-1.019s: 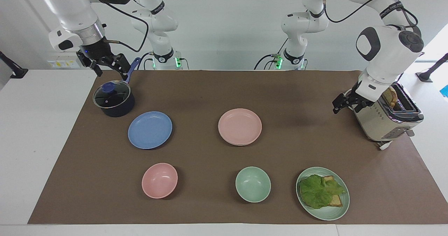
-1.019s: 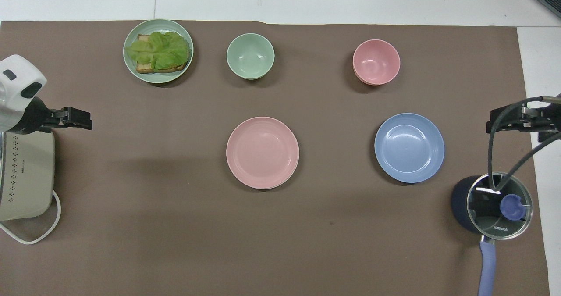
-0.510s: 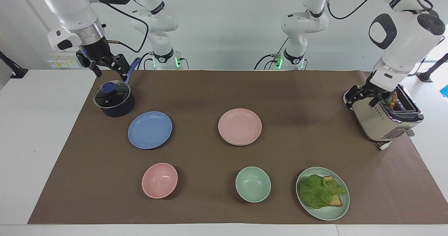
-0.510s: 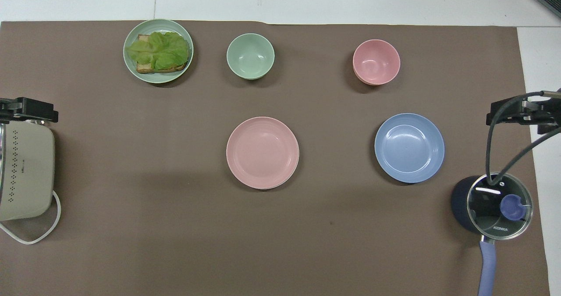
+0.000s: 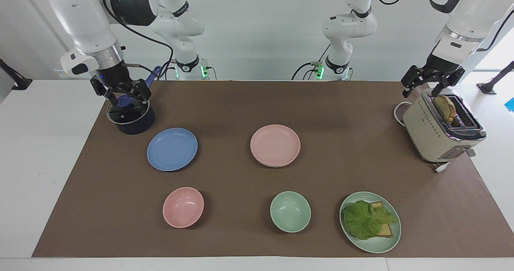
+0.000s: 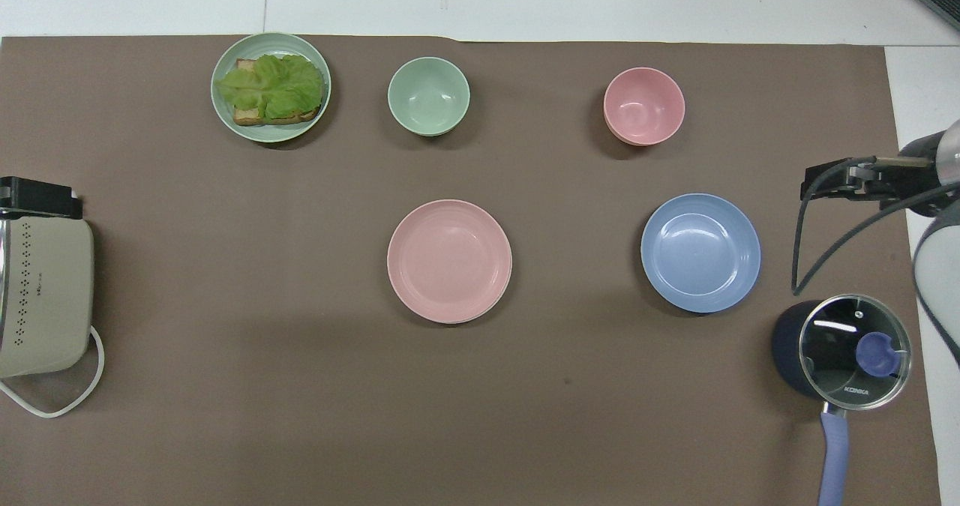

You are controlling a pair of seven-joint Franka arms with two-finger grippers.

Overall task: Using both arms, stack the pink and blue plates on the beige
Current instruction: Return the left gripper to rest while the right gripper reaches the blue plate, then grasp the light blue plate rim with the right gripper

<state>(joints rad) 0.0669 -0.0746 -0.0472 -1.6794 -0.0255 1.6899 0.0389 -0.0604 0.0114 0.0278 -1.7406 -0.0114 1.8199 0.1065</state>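
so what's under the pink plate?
Another plate's rim shows under the pink plate along its edge farthest from the robots. The rest of that lower plate is covered, so its colour can't be confirmed.

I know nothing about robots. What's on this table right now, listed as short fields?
pink plate: mid-table, on a beige plate whose rim peeks out beneath
blue plate: alone on the mat, toward the right arm's end
left gripper: open, above the toaster
right gripper: open, in the air near the lidded pot
stacking: blue plate not yet added
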